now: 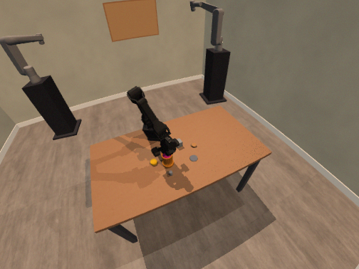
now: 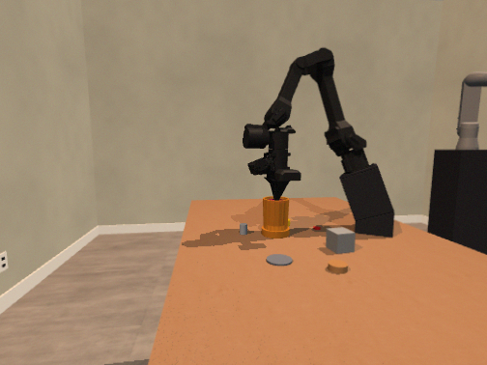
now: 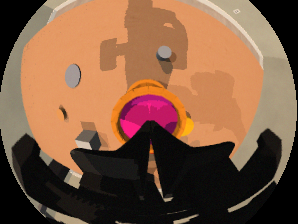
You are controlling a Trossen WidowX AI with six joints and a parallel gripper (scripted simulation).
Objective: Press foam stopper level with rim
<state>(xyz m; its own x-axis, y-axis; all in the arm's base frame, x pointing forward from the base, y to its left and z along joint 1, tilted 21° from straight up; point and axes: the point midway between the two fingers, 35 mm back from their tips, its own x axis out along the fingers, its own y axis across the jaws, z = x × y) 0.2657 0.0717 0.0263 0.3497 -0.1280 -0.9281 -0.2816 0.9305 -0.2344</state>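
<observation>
An orange ribbed jar (image 2: 275,216) stands upright on the table, also seen in the top view (image 1: 168,161). Its magenta foam stopper (image 3: 149,116) fills the mouth inside the orange rim. From the side no stopper shows above the rim. My gripper (image 2: 277,196) (image 3: 150,124) is shut with nothing between the fingers. It points straight down, and its closed tip sits at the jar's mouth, on the stopper. Nothing else lies on the stopper.
Near the jar are a small grey cylinder (image 2: 243,229), a flat grey disc (image 2: 279,260), a grey cube (image 2: 340,239), an orange disc (image 2: 337,266) and a yellow disc (image 1: 153,161). The arm's base (image 2: 367,200) stands behind the jar.
</observation>
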